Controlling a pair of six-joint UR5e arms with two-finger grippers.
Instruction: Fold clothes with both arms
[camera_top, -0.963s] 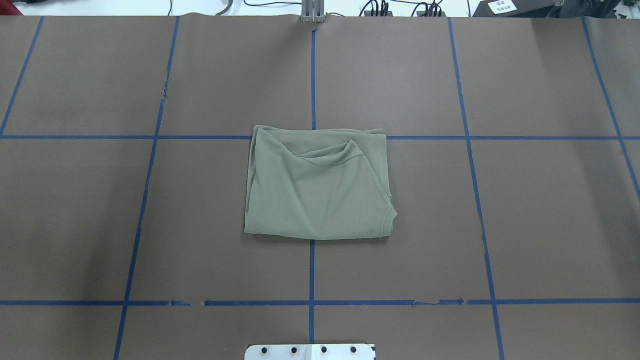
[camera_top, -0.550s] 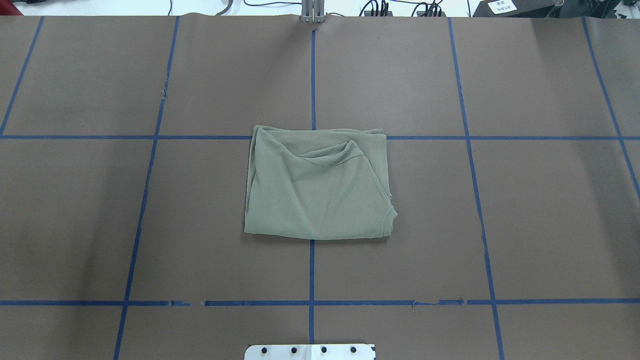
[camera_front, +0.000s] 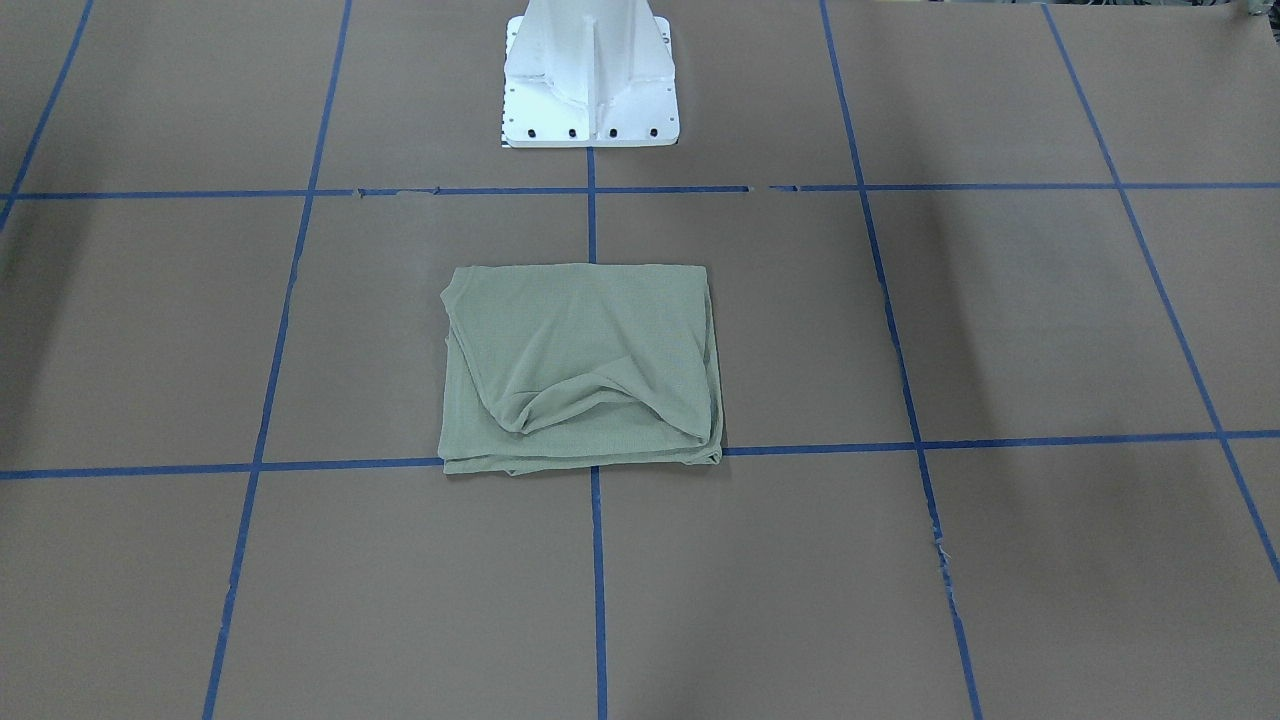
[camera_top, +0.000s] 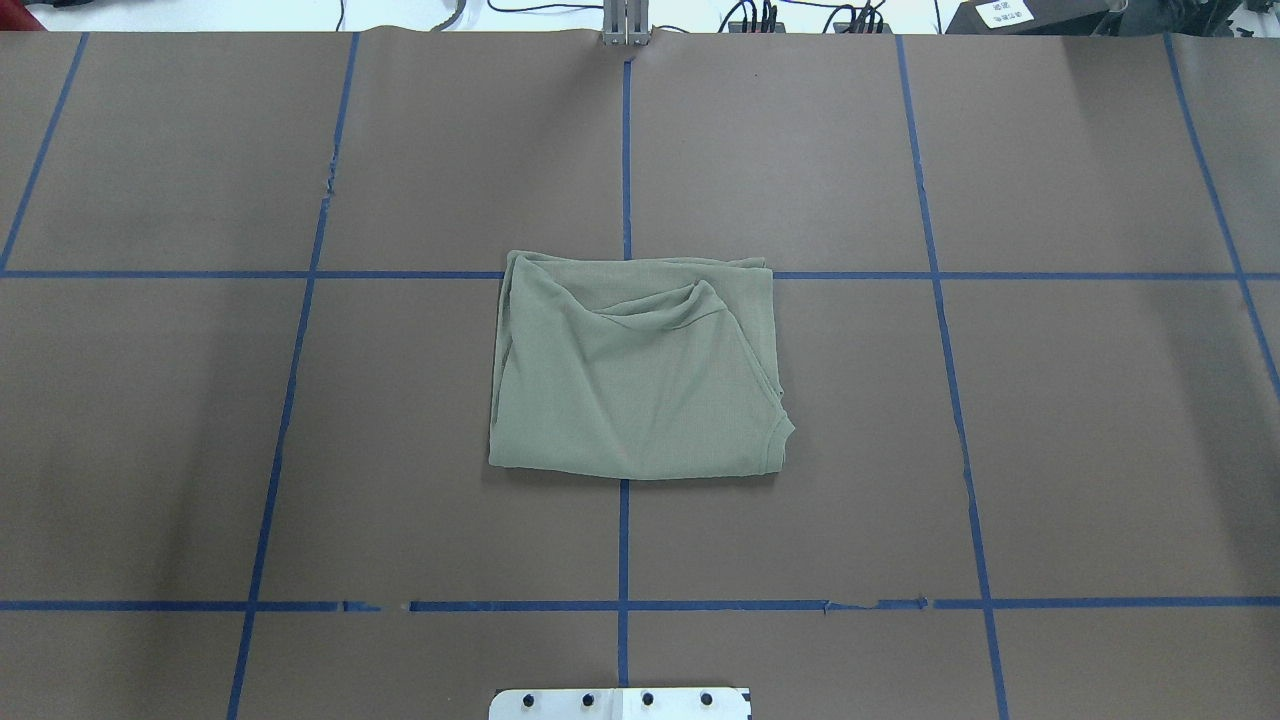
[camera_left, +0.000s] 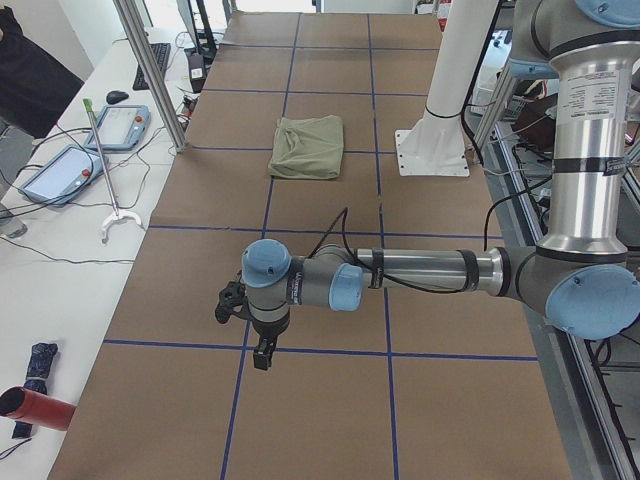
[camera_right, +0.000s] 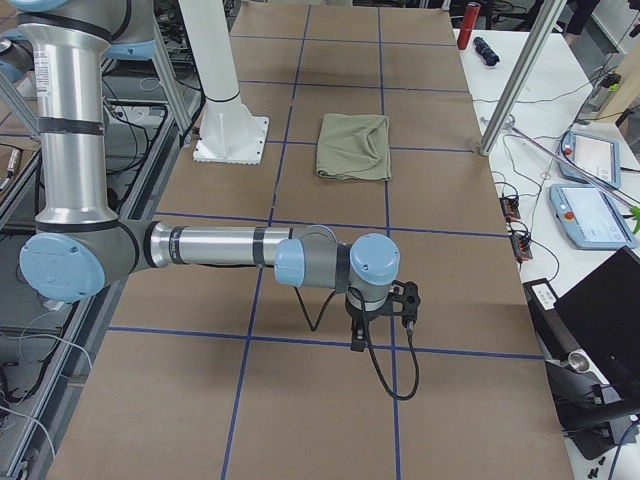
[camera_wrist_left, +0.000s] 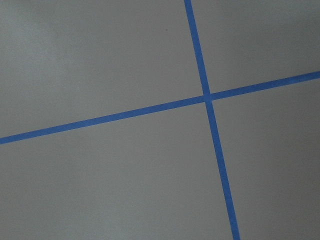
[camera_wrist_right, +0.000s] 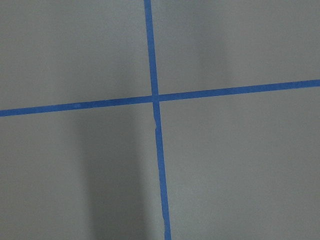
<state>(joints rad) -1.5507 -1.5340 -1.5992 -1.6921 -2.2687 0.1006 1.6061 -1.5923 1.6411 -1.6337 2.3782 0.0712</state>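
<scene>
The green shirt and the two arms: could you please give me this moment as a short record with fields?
garment: green shirt, folded into a rough rectangle, lying on the table before the white pedestal
left arm: left gripper far from the shirt, above a blue tape crossing; open or shut unclear
right arm: right gripper likewise, at the opposite end
contact: neither gripper touches the shirt

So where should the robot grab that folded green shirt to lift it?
Probably the shirt's straight edge nearest the robot, pinched at both corners, sliding in low from the robot's side. That edge looks like a clean fold, while the far edge shows loose stacked layers and a raised wrinkle.
</scene>
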